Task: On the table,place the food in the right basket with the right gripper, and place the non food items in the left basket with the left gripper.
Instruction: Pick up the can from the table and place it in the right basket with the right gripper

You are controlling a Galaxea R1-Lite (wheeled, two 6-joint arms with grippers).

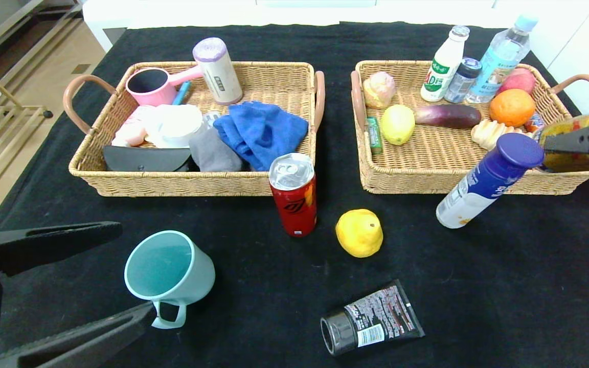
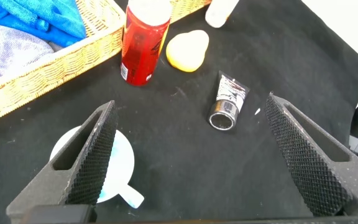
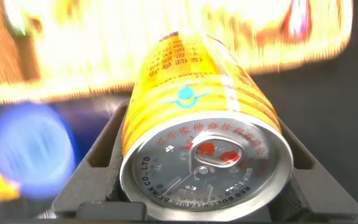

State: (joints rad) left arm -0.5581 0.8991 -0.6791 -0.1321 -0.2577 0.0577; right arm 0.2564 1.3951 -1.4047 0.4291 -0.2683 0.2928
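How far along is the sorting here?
Both baskets already hold many items. The right gripper holds a yellow can at the right basket. Left on the table: teal mug, black tube, red can, lemon, blue-capped bottle.

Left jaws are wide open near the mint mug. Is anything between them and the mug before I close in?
Nothing visible does. The left gripper hangs open just beside the mint mug, with only bare black cloth around it; the red can stands well clear.
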